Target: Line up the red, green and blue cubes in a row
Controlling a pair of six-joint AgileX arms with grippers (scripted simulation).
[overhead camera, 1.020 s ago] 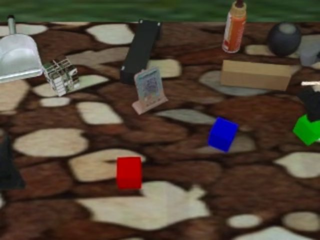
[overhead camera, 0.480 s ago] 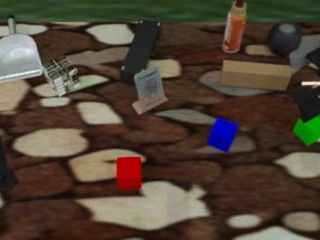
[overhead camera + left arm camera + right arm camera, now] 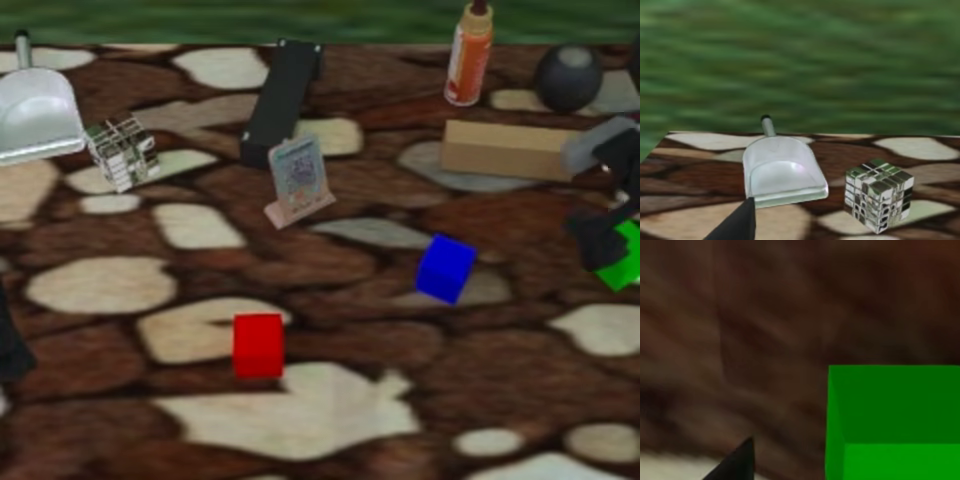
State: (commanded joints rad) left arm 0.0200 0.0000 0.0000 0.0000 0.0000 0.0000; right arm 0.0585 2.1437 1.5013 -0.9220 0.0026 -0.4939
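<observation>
Three small matte cubes of equal size sit on the stone-patterned table (image 3: 330,420), plain on every face. One is bright red: the red cube (image 3: 258,345) stands alone toward the near left of centre, square to the table edge, its top face lighter than its front. One is deep blue: the blue cube (image 3: 445,268) sits right of centre, turned so a corner edge faces the camera, well apart from the red one. One is bright green: the green cube (image 3: 626,258) lies at the far right edge of the table, partly covered from above by the right gripper (image 3: 600,238), whose dark body overlaps its left part. In the right wrist view the green cube (image 3: 892,420) fills the lower corner close to the camera, with one dark fingertip (image 3: 737,462) off to its side and apart from it; whether the right gripper's fingers are spread or pressed together, I cannot tell.

Parked at the table's left edge, the left gripper (image 3: 10,345) shows only as a dark sliver; how its fingers stand is likewise not visible.
</observation>
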